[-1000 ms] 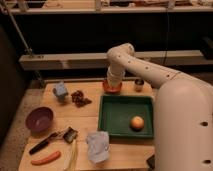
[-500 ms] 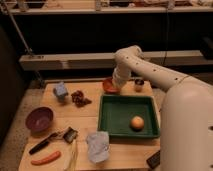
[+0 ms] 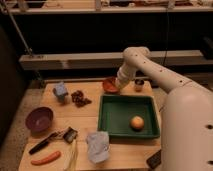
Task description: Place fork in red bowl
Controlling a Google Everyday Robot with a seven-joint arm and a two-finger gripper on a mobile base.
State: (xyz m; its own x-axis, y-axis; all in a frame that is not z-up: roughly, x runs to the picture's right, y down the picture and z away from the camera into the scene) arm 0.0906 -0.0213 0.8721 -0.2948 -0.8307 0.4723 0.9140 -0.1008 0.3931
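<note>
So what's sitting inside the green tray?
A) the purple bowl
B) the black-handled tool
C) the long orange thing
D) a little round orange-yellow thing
D: a small round orange-yellow thing lies alone in the green tray. The purple bowl sits far off at the table's left side, and the gripper is up at the red bowl behind the tray.

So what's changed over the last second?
The arm swung right, uncovering the red bowl; the gripper, shut, now hangs at its right edge. Fork not visible. The green tray, purple bowl and other items stayed put.
</note>
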